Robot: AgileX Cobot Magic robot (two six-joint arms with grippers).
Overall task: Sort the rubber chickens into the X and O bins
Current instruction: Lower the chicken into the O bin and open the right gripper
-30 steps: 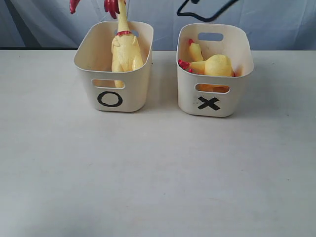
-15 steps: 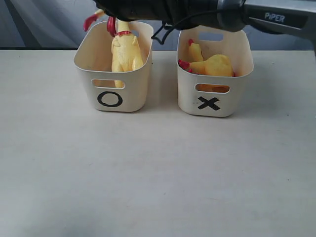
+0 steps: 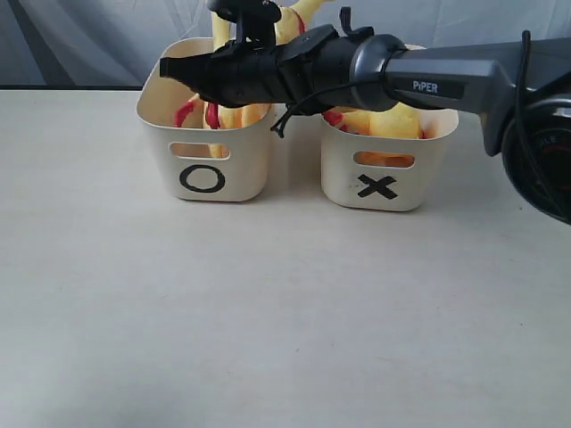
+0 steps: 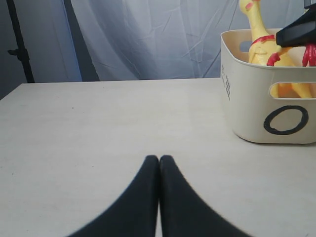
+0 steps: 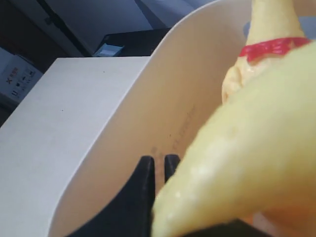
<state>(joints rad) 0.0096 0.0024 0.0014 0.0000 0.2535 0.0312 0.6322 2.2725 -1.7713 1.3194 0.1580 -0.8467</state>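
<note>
**Third chicken comes down into the O bin**

Exterior view: a second ago only red feet and a loop of cable showed at the top edge; half a second ago the arm was crossing above the rims. Now the right arm lies low across both bins; the right end effector sits over the far-left rim of the O bin. The red feet of the carried chicken have dropped from above the rim to inside it, beside the standing chicken. The X bin and its lying chicken have not moved.

Left wrist view: the left end effector hangs over the counter, well apart from the O bin; its fingers are pressed together with nothing between them. At the bin's rim the other arm's black tip shows just above the red feet.

Right wrist view: the fingers stand almost together, with only a thin slit between them. The blurred yellow body of the carried chicken crosses in front and hides their lower part; I cannot tell whether they pinch it. The bin's inner wall fills the background.

Judgement: the placing is nearly done; letting go and lifting clear remain. No loose chicken shows on the counter, so this is likely the last one.
</note>
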